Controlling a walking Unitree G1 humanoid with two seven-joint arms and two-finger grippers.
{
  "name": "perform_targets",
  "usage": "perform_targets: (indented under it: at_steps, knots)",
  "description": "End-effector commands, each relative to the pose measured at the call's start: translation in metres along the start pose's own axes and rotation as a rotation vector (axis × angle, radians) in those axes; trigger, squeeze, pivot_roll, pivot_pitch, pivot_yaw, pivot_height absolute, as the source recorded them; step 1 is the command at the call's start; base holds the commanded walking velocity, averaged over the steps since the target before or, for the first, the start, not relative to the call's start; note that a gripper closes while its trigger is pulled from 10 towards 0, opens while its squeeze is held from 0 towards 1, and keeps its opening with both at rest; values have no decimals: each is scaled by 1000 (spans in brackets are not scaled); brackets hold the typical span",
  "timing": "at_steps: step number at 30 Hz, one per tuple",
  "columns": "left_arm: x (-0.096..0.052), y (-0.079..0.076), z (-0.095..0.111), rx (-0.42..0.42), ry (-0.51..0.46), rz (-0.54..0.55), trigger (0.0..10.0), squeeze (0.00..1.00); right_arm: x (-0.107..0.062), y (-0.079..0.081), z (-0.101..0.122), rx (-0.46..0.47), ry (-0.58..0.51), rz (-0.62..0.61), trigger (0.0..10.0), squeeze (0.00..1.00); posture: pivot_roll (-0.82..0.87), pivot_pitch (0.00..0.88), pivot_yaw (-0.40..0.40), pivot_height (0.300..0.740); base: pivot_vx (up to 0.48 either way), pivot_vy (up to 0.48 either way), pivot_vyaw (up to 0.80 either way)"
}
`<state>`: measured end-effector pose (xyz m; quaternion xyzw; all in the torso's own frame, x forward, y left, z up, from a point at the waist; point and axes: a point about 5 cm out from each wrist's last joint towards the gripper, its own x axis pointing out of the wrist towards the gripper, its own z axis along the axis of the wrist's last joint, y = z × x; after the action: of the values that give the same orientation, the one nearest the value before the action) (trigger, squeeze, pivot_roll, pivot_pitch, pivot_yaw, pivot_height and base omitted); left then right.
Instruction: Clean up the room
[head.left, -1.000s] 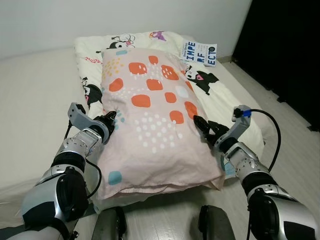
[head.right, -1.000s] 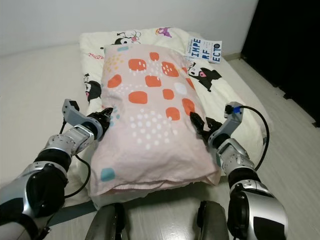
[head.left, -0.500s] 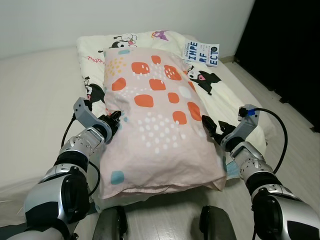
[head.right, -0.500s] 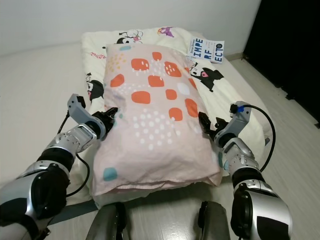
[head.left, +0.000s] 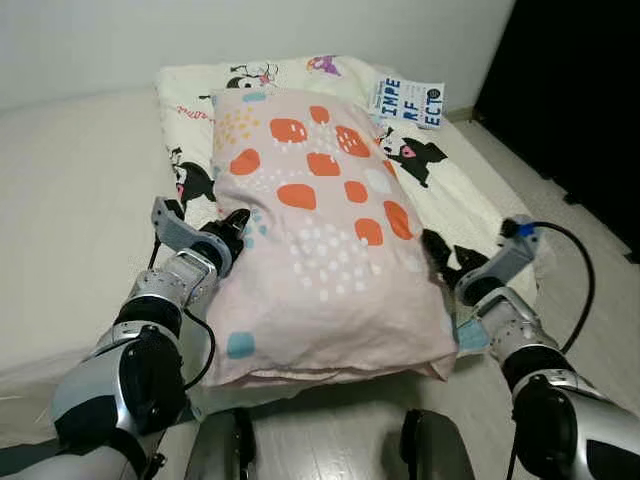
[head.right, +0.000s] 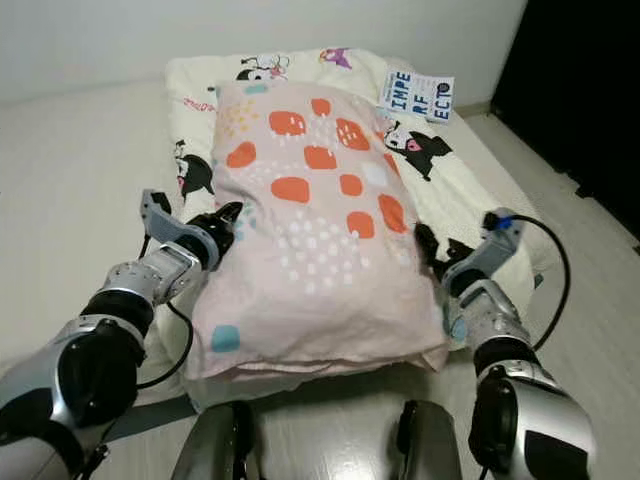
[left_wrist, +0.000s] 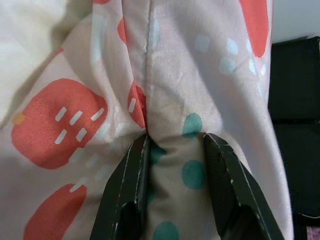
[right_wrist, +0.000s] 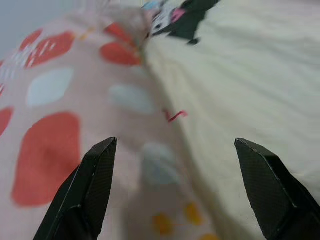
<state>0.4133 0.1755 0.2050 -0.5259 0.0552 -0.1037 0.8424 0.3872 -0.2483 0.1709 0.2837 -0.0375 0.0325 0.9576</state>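
A long pink pillow (head.left: 320, 230) with orange patches lies lengthwise on a cream cartoon-print blanket (head.left: 445, 180). At the pillow's left edge, my left gripper (head.left: 238, 222) pinches a fold of the cover; the left wrist view has that fabric bunched between the two black fingers (left_wrist: 134, 165). My right gripper (head.left: 445, 252) hovers open just off the pillow's right edge, over the blanket. In the right wrist view its fingers (right_wrist: 95, 170) spread wide, with the pillow's side (right_wrist: 60, 125) and the blanket ahead of them.
A white booklet with blue letters (head.left: 405, 100) rests at the blanket's far right corner. A pale mattress (head.left: 70, 190) stretches to the left. A dark opening (head.left: 580, 90) and bare floor (head.left: 600, 260) lie to the right. My feet (head.left: 225, 450) stand at the near edge.
My right gripper has slid right, away from the pillow's edge, and stands apart from it. The left gripper stays at the pillow's left edge. The camera has shifted slightly.
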Motion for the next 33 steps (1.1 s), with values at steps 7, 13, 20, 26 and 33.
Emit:
perform_targets:
  at_steps: [7, 13, 20, 26, 33]
  knots:
    - [-1, -6, 12, 12, -19, -63, 10000, 0, -8, -16, -4, 49, 22, -83, 10000, 0, 90, 357, 40, 553, 0, 0, 0]
    - [-3, -9, 20, -77, -72, -110, 10000, 0, -9, -17, -6, 54, 28, -83, 10000, 0, 87, 360, 41, 553, 0, 0, 0]
    - [1, -9, -21, 113, 125, -184, 10000, 1000, -9, -15, -11, 55, 41, -72, 10000, 0, 87, 361, 43, 553, 0, 0, 0]
    - [2, -13, -27, 12, 119, -226, 10000, 1000, -9, -15, -13, 58, 46, -72, 10000, 0, 85, 363, 46, 553, 0, 0, 0]
    - [3, -18, -29, -16, 156, -272, 10000, 1000, -10, -15, -16, 48, 60, -76, 10000, 0, 91, 363, 45, 553, 0, 0, 0]
